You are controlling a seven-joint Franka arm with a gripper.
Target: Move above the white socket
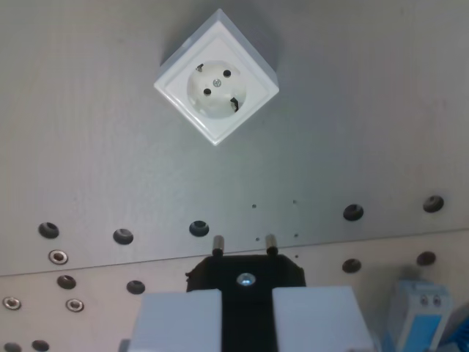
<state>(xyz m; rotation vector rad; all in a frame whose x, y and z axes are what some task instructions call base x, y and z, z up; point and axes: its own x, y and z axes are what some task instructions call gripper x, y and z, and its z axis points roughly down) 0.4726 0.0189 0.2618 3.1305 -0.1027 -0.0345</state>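
One white socket high in the wrist view, turned corner-down like a diamond on the grey metal plate, no brand or lettering legible on its face. Well below it, at the bottom edge, gripper clamped on a black plug, two pins pointing up toward the socket. Blue-and-white module at lower right, markings unreadable

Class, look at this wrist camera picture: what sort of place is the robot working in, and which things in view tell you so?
Probably a robotics lab or test bench: a white socket mounted alone on a grey metal plate, rows of bolt holes, and a gripper holding a black plug.
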